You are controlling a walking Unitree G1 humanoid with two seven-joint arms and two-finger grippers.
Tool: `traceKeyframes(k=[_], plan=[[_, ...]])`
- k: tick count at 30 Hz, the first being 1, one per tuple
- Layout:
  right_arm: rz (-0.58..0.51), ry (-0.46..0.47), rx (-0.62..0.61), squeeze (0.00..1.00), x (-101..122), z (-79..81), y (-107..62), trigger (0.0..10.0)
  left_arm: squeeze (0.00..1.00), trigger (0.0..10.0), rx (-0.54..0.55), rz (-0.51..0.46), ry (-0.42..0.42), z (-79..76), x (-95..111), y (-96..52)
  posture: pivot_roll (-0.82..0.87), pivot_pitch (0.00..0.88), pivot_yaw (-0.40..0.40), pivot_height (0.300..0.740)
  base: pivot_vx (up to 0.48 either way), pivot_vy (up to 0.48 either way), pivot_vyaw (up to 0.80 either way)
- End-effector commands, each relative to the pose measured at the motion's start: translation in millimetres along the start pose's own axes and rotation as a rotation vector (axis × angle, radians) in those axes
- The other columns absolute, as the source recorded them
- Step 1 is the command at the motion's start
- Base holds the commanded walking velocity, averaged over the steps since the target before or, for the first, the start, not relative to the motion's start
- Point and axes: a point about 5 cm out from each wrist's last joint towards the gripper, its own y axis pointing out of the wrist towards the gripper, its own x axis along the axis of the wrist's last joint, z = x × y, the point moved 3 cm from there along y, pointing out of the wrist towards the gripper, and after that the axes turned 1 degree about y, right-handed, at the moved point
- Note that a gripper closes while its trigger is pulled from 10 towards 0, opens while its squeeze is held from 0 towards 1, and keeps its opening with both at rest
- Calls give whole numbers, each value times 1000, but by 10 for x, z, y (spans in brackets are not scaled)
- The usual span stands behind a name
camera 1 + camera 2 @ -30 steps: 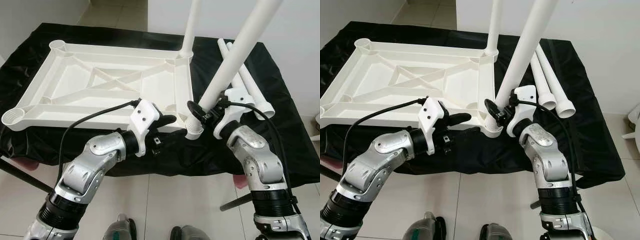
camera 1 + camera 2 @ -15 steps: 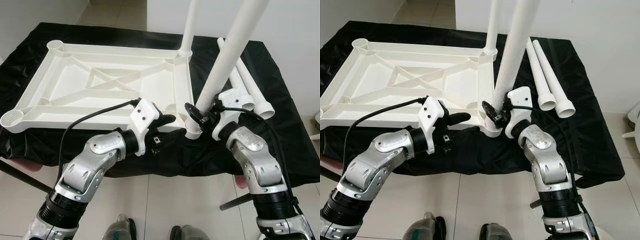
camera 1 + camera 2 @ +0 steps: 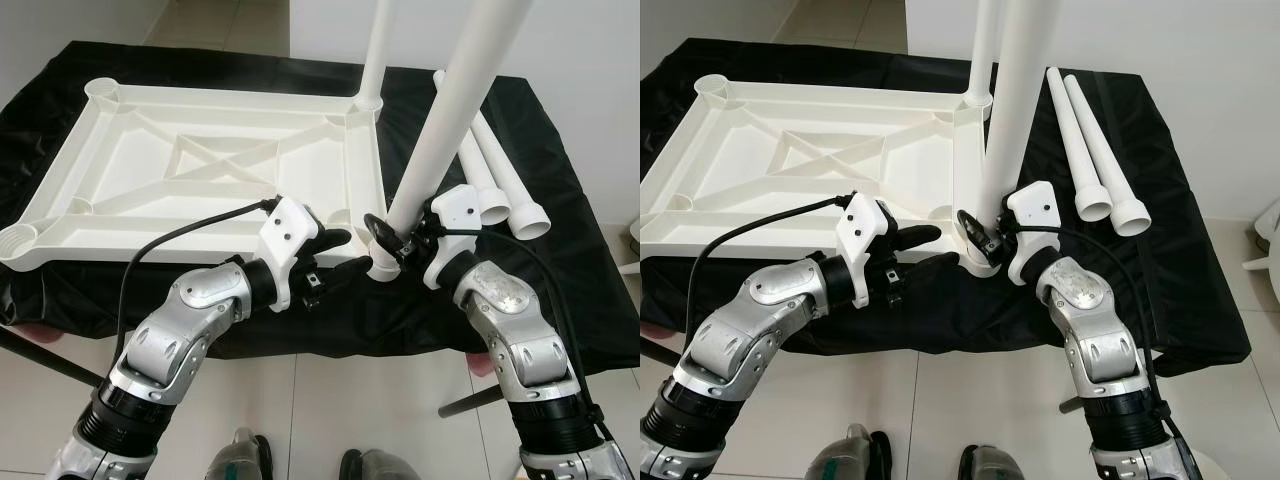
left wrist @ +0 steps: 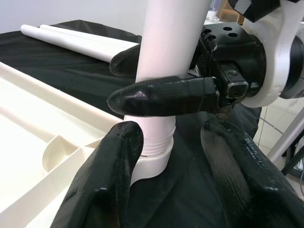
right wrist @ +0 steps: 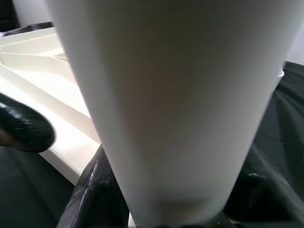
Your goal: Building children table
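Leg (image 3: pixel 440 130) tilted upright since earlier; right gripper (image 3: pixel 985 232) fingers pinch it; left gripper (image 3: pixel 335 255) fingers spread.

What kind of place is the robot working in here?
Probably a room in a home, used as an assembly spot: pale floor tiles, a plain white wall, and a low stand draped in black cloth carrying an upturned white tabletop and loose legs.

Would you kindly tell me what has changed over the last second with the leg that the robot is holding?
The right gripper, shut on the white leg, has swung it from a steep lean nearly upright over the near corner socket. The left gripper stays beside that socket; the tabletop and the fitted leg have shifted slightly left, while two spare legs are unmoved.
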Motion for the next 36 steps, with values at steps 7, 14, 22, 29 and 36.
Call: traceKeyframes(k=[7,14,22,29,36], plan=[[126,180,-137,0,-323,-188,-7,10000,0,10000,-32,7,-2,-32,-7,-7,9,147,9,740,0,0,0],[142,339,-272,0,-379,-414,0,10000,0,10000,-32,8,-2,-34,-8,-12,10,146,9,740,0,0,0],[151,400,-306,0,-410,-450,12,10000,0,10000,-32,8,-2,-38,-6,-13,12,148,8,740,0,0,0],[182,338,-303,0,-409,-445,30,10000,0,10000,-32,7,-5,-44,-7,-14,10,148,8,740,0,0,0],[233,141,-277,0,-424,-390,66,10000,0,10000,-31,7,-5,-48,-8,-11,10,146,4,740,0,0,0]])
